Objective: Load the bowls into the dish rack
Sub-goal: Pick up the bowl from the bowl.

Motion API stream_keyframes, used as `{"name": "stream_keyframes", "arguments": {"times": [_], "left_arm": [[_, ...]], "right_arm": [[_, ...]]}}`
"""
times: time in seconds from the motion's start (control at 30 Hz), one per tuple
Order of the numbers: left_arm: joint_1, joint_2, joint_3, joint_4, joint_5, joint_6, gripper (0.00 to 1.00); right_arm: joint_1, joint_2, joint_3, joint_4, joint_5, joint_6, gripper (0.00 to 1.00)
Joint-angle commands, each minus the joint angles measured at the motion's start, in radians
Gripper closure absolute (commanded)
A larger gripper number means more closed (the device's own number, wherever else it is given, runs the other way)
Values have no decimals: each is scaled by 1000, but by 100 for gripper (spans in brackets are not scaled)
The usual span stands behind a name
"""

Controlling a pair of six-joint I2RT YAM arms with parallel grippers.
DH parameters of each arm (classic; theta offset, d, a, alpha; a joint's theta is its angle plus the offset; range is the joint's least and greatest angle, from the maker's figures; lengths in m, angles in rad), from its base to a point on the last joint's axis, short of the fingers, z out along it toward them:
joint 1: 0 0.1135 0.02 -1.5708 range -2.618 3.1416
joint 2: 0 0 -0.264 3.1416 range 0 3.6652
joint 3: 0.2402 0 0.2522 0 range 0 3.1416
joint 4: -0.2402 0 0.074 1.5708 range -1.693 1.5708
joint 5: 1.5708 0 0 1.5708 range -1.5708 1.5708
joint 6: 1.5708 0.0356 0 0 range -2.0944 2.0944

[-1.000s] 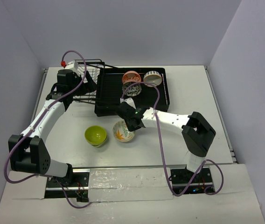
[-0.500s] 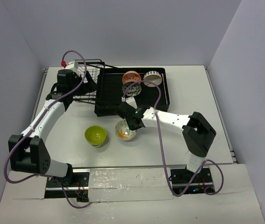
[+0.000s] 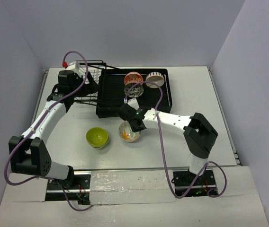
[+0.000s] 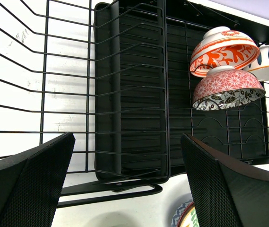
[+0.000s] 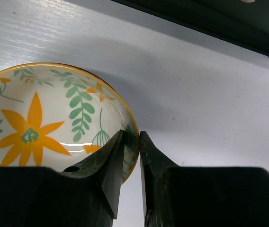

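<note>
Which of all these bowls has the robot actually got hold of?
The white bowl with the orange flower, on the table: the right gripper pinches its rim. The green bowl sits untouched; the rest stand in the dish rack.

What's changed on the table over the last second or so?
The right gripper, pinching the rim of the flower-patterned bowl, has nudged it slightly to the right. The left gripper stays open over the rack; the green bowl and the racked bowls haven't moved.

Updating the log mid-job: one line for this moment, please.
right claw: shut on floral bowl rim | left claw: open, at dish rack | green bowl: on table
</note>
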Motion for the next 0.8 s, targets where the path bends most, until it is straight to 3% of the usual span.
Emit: {"name": "stream_keyframes", "arguments": {"times": [0.0, 0.2, 0.33, 0.77], "left_arm": [[-6, 18, 16, -38, 28, -12, 1], [-6, 14, 15, -38, 25, -14, 1], [-6, 12, 7, -35, 25, -15, 1], [-6, 12, 7, -31, 36, -20, 1]], "right_arm": [[-4, 24, 34, -44, 44, -2, 75], [-4, 1, 37, -55, 79, 15, 75], [-2, -7, 37, -61, 110, 26, 81], [9, 5, 56, -100, 154, 42, 81]]}}
